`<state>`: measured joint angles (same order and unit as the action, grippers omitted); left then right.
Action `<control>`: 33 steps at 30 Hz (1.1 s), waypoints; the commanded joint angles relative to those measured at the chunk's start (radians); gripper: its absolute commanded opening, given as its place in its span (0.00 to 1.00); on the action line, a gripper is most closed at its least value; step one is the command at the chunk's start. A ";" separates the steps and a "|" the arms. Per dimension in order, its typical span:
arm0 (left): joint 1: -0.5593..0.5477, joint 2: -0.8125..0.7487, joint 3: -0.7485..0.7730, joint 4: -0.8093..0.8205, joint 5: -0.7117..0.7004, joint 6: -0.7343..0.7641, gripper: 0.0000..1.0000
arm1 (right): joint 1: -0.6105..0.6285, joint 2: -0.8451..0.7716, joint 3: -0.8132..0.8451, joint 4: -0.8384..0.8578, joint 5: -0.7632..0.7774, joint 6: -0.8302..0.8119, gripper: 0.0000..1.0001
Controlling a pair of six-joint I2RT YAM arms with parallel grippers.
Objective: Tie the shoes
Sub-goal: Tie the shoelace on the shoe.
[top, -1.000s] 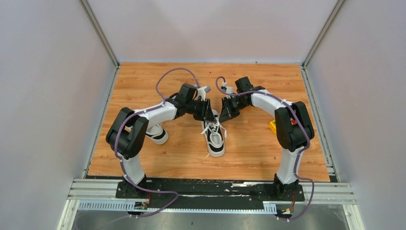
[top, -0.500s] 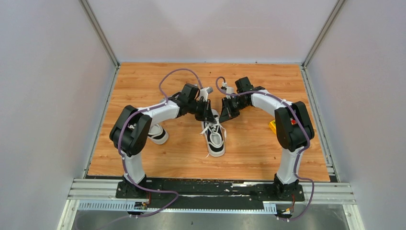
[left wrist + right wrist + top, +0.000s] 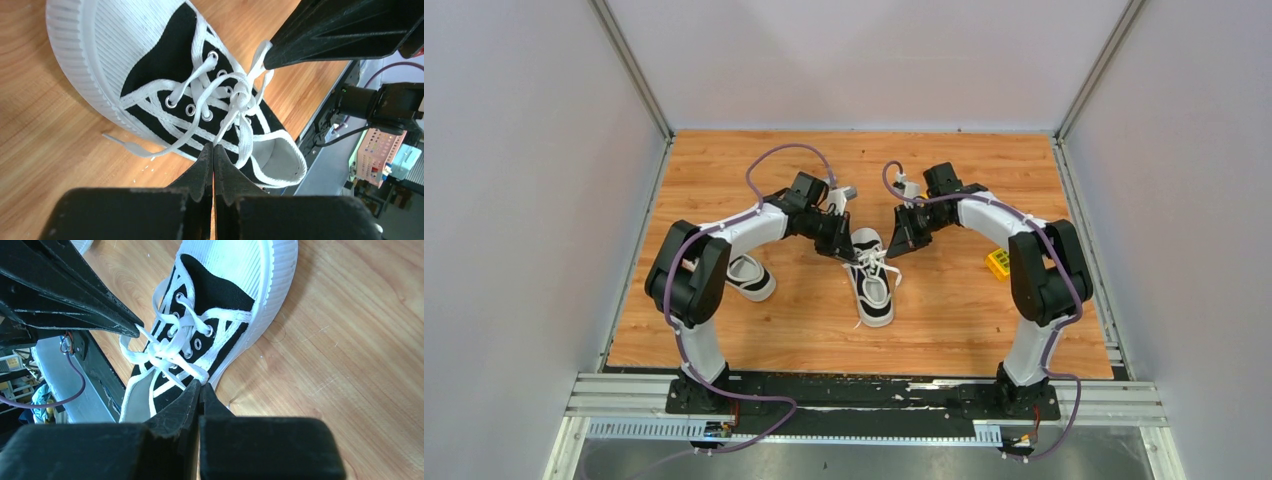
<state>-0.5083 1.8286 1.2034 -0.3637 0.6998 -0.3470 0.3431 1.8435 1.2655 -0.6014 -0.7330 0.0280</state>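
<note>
Your wood-grain table (image 3: 944,320) carries the middle shoe (image 3: 873,285); to its left the second shoe (image 3: 749,277), to its right a yellow block (image 3: 998,262).

The left gripper (image 3: 213,150) and right gripper (image 3: 200,386) are showing matte black, wedge-shaped fingers (image 3: 200,172); 1 purple cable (image 3: 794,147) is running along each white arm (image 3: 744,232).

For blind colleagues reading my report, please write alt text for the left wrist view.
A black-and-white canvas sneaker with a white rubber toe cap lies on a wooden table, its white laces stretched between two grippers. The left gripper, at the bottom, is shut on one strand; the right gripper, at the upper right, pinches another.
</note>
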 commanded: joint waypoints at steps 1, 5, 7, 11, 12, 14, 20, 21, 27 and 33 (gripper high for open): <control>-0.002 -0.047 -0.012 -0.052 0.018 0.066 0.00 | -0.009 -0.053 -0.013 0.021 0.022 -0.014 0.00; 0.012 -0.060 -0.032 -0.073 -0.009 0.102 0.00 | -0.019 -0.082 -0.043 0.010 0.021 -0.023 0.00; 0.019 -0.063 -0.039 -0.096 -0.027 0.124 0.00 | -0.025 -0.099 -0.060 0.002 0.020 -0.022 0.00; 0.038 -0.083 -0.066 -0.132 -0.070 0.167 0.00 | -0.041 -0.123 -0.087 0.001 0.027 -0.052 0.00; 0.048 -0.095 -0.072 -0.137 -0.081 0.175 0.00 | -0.042 -0.125 -0.089 0.001 0.028 -0.052 0.00; 0.064 -0.109 -0.091 -0.140 -0.113 0.194 0.00 | -0.046 -0.123 -0.089 0.001 0.032 -0.055 0.00; 0.082 -0.090 -0.049 -0.165 -0.231 0.294 0.00 | -0.059 -0.092 -0.070 0.000 0.039 -0.068 0.00; 0.083 -0.086 -0.044 -0.185 -0.246 0.314 0.00 | -0.064 -0.087 -0.068 -0.002 0.040 -0.070 0.00; 0.090 -0.104 -0.086 -0.226 -0.294 0.344 0.00 | -0.108 -0.079 -0.080 -0.012 0.049 -0.082 0.00; 0.090 -0.089 -0.088 -0.224 -0.348 0.386 0.00 | -0.118 -0.068 -0.090 -0.020 0.079 -0.079 0.00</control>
<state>-0.4393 1.7538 1.1160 -0.5163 0.4793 -0.0429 0.2626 1.7664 1.1816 -0.6121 -0.7147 -0.0273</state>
